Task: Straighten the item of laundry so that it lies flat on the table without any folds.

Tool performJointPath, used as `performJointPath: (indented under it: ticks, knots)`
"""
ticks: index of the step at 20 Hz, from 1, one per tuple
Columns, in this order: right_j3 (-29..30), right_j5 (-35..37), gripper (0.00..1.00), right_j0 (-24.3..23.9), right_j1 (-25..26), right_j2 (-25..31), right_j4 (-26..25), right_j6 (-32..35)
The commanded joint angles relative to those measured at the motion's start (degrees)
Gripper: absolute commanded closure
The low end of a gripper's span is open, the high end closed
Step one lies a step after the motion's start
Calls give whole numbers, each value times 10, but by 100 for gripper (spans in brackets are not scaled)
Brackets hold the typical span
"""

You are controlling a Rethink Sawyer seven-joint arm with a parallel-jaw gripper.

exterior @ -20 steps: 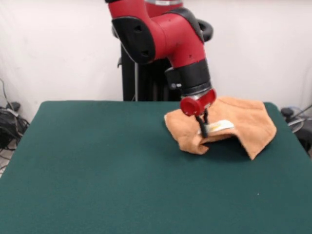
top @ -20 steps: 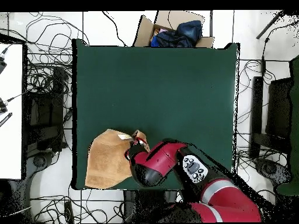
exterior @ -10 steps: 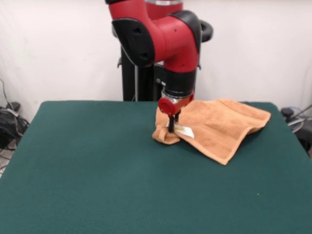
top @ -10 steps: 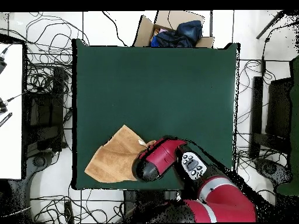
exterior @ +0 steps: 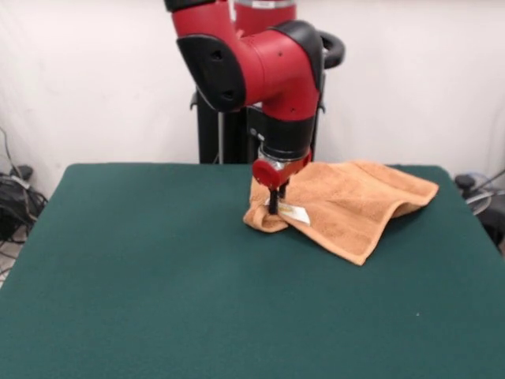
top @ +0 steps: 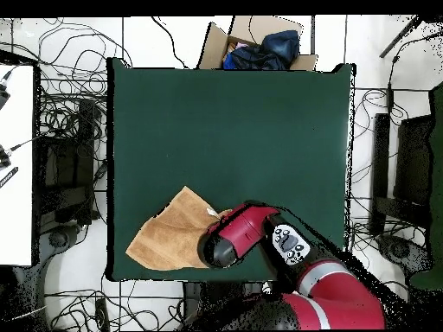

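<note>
One orange-tan terry cloth hand towel (exterior: 347,207) lies on the large table covered in dark green felt-like cloth (exterior: 197,292), in its far right part as the front view shows it, close to the pedestal side. It is not flat: the left end is bunched into a small rolled fold resting on the cloth, the near edge hangs down to a pointed corner at the front, and the far right corner reaches almost to the table's right edge. A small white care tag (exterior: 294,213) shows on the towel just right of the bunched end.

Coming down from above, the red and black robot arm (exterior: 268,71) ends in a black gripper (exterior: 273,207) whose tips are pressed together on the towel's bunched left end, just beside the tag.

From overhead the towel (top: 169,240) appears as a slanted, roughly four-sided shape near the table's (top: 260,130) bottom left corner, one corner near the bottom edge. The arm (top: 247,238) covers the towel's right end, so the gripper itself is hidden there. Beyond the table's top edge sits an open cardboard box holding dark blue cloth (top: 260,47).
</note>
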Motion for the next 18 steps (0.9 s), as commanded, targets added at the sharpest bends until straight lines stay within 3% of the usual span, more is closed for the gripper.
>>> performJointPath:
  ticks: [1,8,18]
  knots:
    - [-28,-3,100,-41,42,41,12,-18]
    - [-14,-43,100,-96,67,106,20,-31]
    - [-21,-75,100,-112,82,153,7,-18]
